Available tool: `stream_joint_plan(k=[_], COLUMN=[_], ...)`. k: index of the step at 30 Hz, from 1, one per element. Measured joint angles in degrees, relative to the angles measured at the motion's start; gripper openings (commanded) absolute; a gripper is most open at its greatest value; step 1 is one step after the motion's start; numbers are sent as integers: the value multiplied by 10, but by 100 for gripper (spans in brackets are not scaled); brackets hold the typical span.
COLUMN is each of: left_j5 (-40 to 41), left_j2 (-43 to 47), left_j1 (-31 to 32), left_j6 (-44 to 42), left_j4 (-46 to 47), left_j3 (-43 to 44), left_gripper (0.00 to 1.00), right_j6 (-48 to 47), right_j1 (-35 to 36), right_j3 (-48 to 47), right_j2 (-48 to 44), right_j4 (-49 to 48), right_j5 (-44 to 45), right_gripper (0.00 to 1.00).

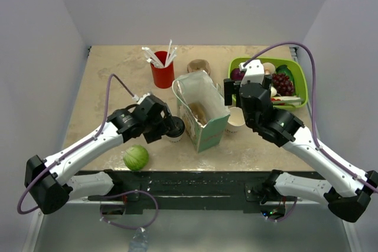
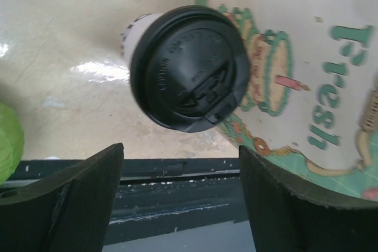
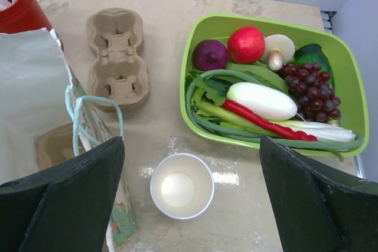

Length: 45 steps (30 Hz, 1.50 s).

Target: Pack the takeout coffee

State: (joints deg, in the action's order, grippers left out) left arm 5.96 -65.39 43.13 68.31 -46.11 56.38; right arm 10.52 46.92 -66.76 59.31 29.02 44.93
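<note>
The takeout coffee [image 1: 175, 127], a white paper cup with a black lid, stands on the table against the left side of the open paper bag [image 1: 201, 110]. In the left wrist view the coffee [image 2: 189, 66] sits just beyond my fingertips, next to the printed bag wall [image 2: 307, 75]. My left gripper [image 1: 167, 123] [image 2: 180, 154] is open and empty, not touching the cup. My right gripper [image 1: 231, 95] [image 3: 192, 146] is open and empty, hovering above the lidless white cup [image 1: 235, 119] [image 3: 181, 186] right of the bag [image 3: 35, 98].
A red cup [image 1: 162, 74] with white straws stands behind the bag. A cardboard cup carrier [image 3: 117, 56] lies beside it. A green tray [image 1: 301, 81] of vegetables and fruit is at the back right. A green cabbage [image 1: 136, 157] lies near the front edge.
</note>
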Motion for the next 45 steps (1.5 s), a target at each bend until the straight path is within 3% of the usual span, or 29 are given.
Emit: stream_joint_plan(k=[19,34,45], left_j5=[136,154,143], left_j2=[-61,-88,-128], left_j1=[71,72,72], left_j6=[247,271,271], left_j4=[-27,-66,-104], left_j3=[1,37,88], left_gripper=[61,47,42], right_j6=[4,6,10], right_j1=[0,0,0], right_j3=[21,24,25], right_j2=[-1,0,3], right_j4=[-8,-8,-8], right_j5=[5,6,6], right_gripper=[98,98,97])
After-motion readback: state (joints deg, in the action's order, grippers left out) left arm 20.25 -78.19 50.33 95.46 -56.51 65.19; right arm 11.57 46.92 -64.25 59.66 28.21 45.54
